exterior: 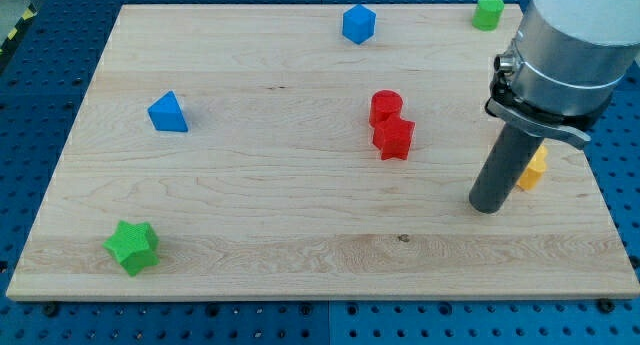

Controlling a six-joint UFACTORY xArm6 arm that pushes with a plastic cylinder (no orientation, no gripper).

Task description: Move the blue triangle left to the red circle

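Camera view: blue triangle (168,113) far left of my tip (485,207)

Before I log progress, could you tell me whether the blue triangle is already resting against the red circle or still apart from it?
Apart. The blue triangle sits far toward the view's left of the red circle, bare board between them. My tip is at the view's right.

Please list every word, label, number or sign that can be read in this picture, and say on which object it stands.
None: no readable text shows. The wooden board, the blue triangle, the red circle and the other blocks are plain. The arm's grey housing above my tip bears no legible marking.
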